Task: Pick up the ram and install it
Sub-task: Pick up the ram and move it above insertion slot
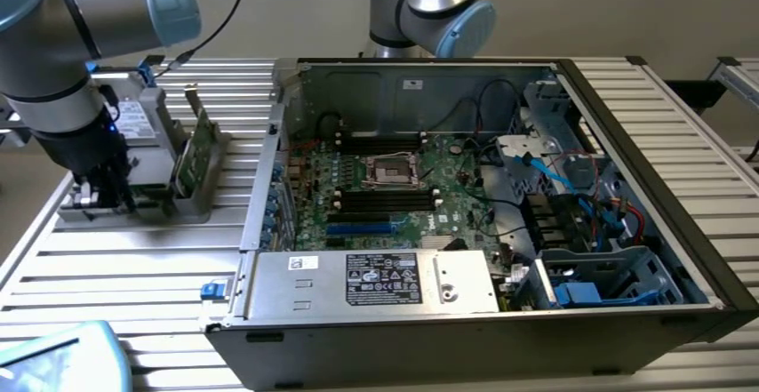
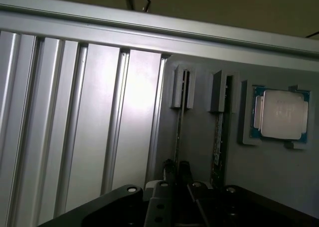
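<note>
At the gray holder (image 2: 199, 137) on the desk (image 2: 75, 112), the gripper (image 2: 177, 167) sits clamped on the ram (image 2: 179, 132) standing in its slot.

exterior view high, angled down; wrist view close above the shared holder (image 1: 178, 211).

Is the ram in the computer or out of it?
Out: the ram stands on edge in the gray holder outside the computer case, with the gripper closed on it.
</note>
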